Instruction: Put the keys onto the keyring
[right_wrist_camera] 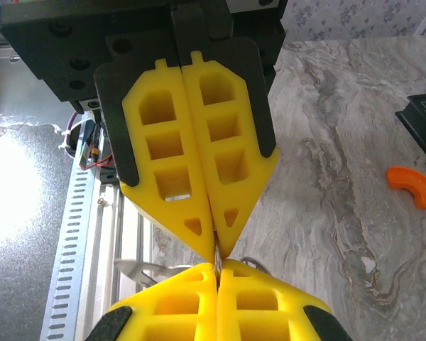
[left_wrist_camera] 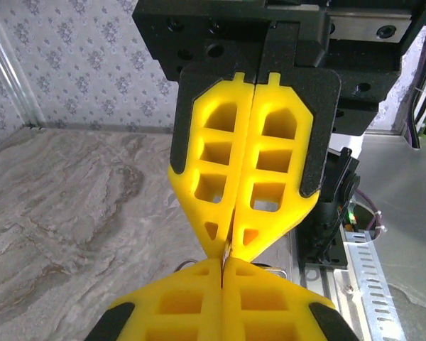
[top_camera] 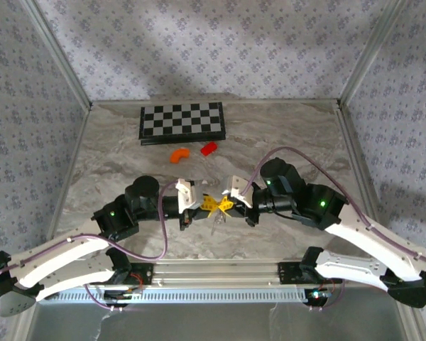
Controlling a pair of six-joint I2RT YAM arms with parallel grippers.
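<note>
My left gripper (top_camera: 211, 204) and right gripper (top_camera: 226, 206) meet tip to tip above the middle of the table. Both are shut. In the left wrist view my left gripper (left_wrist_camera: 222, 265) pinches a thin metal edge that also runs into the right gripper's fingers (left_wrist_camera: 199, 213) facing it. The right wrist view shows my right gripper (right_wrist_camera: 217, 267) shut on the same metal strip. The keyring (right_wrist_camera: 253, 262) shows as a thin loop beside the tips. A flat silvery key (right_wrist_camera: 138, 269) sticks out on the other side, toward the rail. The metal hangs just below the tips (top_camera: 217, 219).
A checkerboard (top_camera: 182, 122) lies at the back of the table. A curved orange piece (top_camera: 179, 154) and a red block (top_camera: 209, 148) lie in front of it. The slotted metal rail (top_camera: 213, 273) runs along the near edge, between the arm bases.
</note>
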